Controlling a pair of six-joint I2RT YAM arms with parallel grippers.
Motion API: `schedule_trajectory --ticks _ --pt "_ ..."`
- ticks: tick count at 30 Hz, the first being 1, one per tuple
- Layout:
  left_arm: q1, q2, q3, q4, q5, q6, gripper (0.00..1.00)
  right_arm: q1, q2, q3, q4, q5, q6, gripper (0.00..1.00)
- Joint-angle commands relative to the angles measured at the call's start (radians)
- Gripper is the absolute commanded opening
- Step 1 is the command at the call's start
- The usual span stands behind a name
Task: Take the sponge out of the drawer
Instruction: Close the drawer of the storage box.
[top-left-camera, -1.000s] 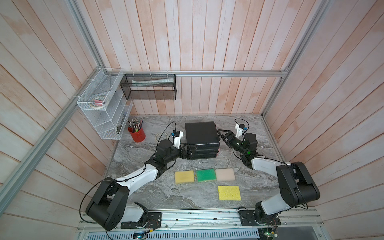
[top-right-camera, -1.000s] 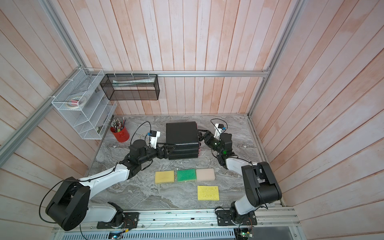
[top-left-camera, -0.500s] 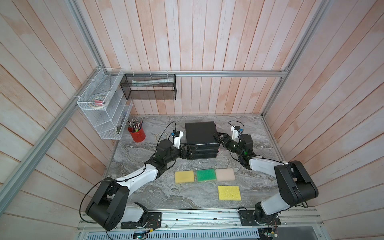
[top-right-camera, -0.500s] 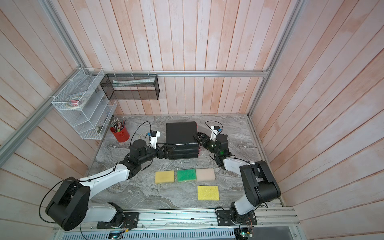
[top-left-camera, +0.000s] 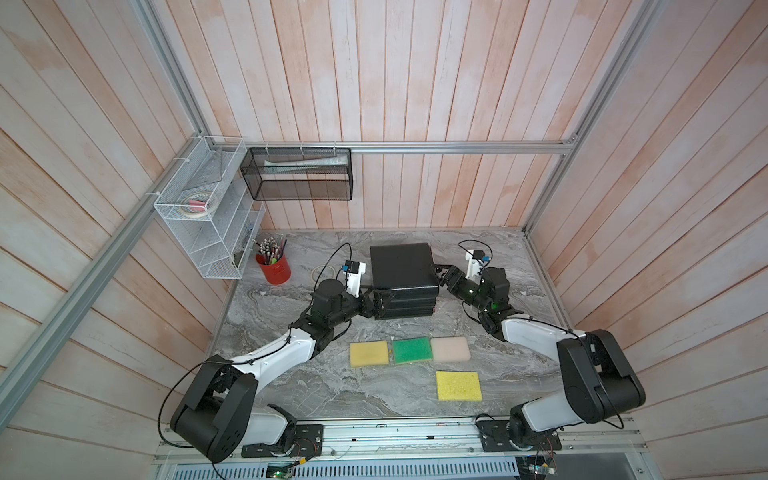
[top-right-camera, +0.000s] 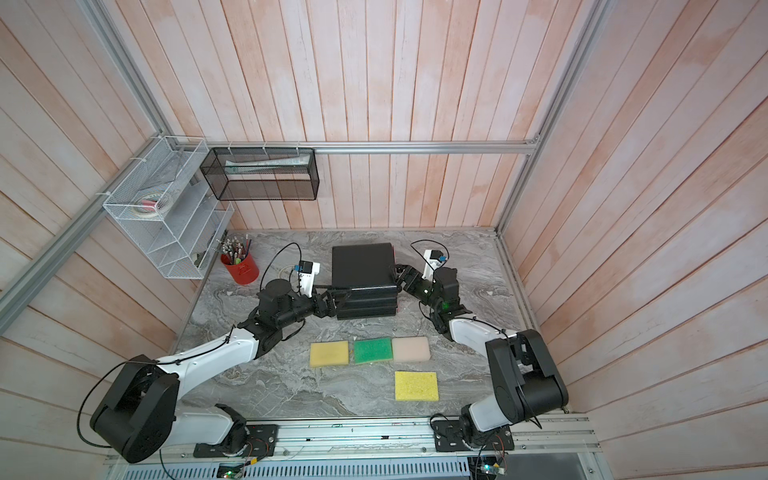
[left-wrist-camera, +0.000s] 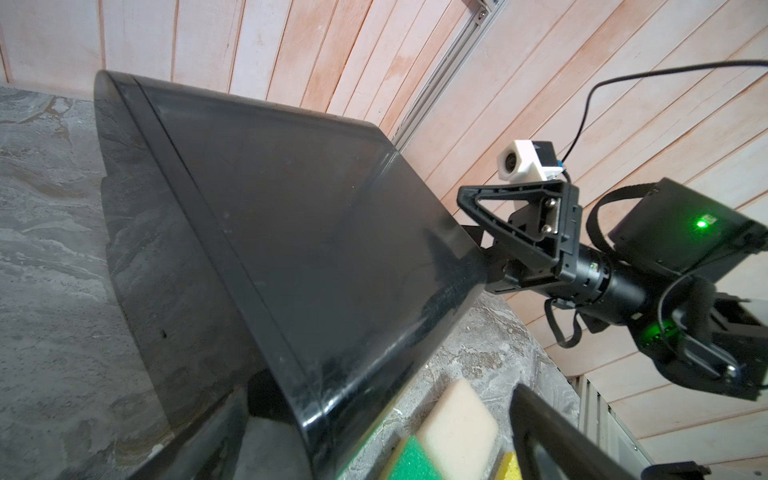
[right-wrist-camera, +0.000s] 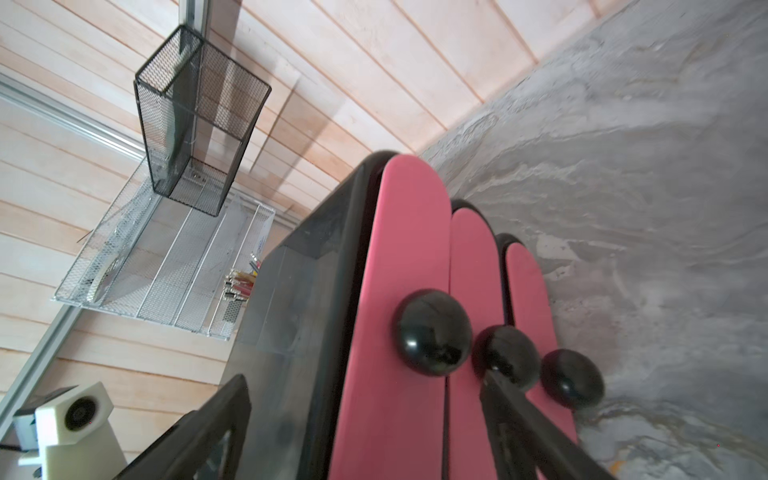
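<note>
Right pincer (top-left-camera: 444, 277), spread wide and holding nothing, faces the glossy black three-drawer plastic cabinet (top-left-camera: 403, 266). Just ahead stand its pink rounded drawer fronts (right-wrist-camera: 409, 232), seemingly all shut, with the middle black round knob (right-wrist-camera: 507, 353) at one fingertip (right-wrist-camera: 498, 390). The wanted sponge cannot be seen past those fronts. Left pincer (top-left-camera: 380, 301), equally wide, straddles the cabinet's opposite corner. Nearer the table's front edge than both pincers, on the grey marbled tabletop (top-left-camera: 332, 386), lie a yellow foam sponge (top-left-camera: 368, 354), green foam sponge (top-left-camera: 412, 350), beige foam sponge (top-left-camera: 450, 348) and second yellow foam sponge (top-left-camera: 459, 386).
</note>
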Motion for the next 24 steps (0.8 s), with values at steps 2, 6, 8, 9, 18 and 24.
schedule_trajectory --ticks 2,6,8,9,18,24 --pt "-0.010 -0.020 -0.009 0.017 0.007 0.006 1.00 -0.034 -0.023 0.000 -0.079 0.067 -0.058 0.89" --pt "-0.009 -0.028 -0.010 0.009 0.007 0.008 1.00 -0.049 0.024 0.013 -0.036 0.017 -0.047 0.89" --pt "-0.009 -0.041 -0.012 0.003 0.000 0.009 1.00 -0.051 0.037 0.012 -0.021 0.010 -0.045 0.89" --pt "-0.008 -0.048 -0.014 -0.005 -0.005 0.012 1.00 -0.054 0.038 0.009 -0.022 0.014 -0.045 0.89" --pt "-0.001 -0.131 -0.033 -0.047 -0.050 0.027 1.00 -0.191 0.028 -0.069 -0.063 0.026 -0.039 0.84" --pt "0.000 -0.151 -0.036 -0.060 -0.059 0.027 1.00 -0.194 0.158 -0.005 -0.131 0.016 -0.088 0.80"
